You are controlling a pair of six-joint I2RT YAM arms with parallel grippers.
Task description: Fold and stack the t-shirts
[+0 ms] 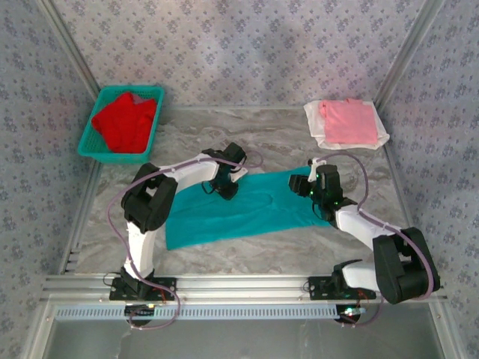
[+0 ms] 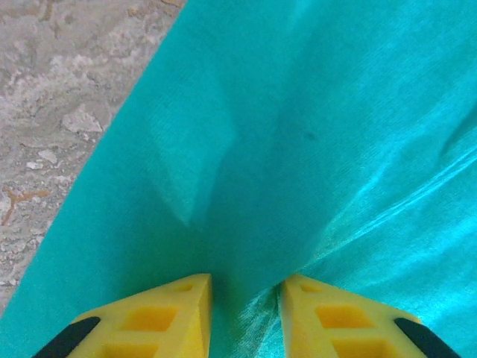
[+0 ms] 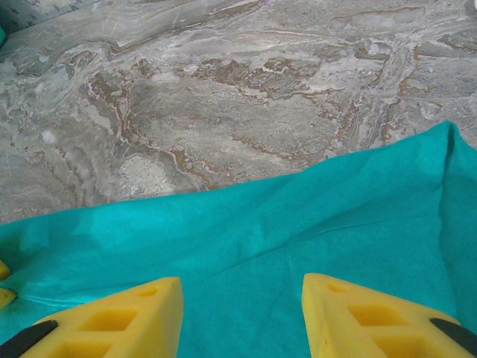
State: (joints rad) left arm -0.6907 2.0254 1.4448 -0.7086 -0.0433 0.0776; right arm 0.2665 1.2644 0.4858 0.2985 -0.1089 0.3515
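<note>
Marbled counter [image 1: 262,134] runs between patterned walls. Across its middle, between the two arms, a teal shirt [image 1: 239,213] lies spread flat. Far left, a basket [image 1: 90,146] holds a red shirt [image 1: 126,123]. Far right, a pink shirt [image 1: 348,122] lies folded on a white shirt [image 1: 313,120]. Right tool [image 3: 242,298] stands spread over the teal shirt's far edge. Left tool [image 2: 246,298] is narrowly parted with teal cloth puckered between its fingers; whether it grips, I cannot tell.
</note>
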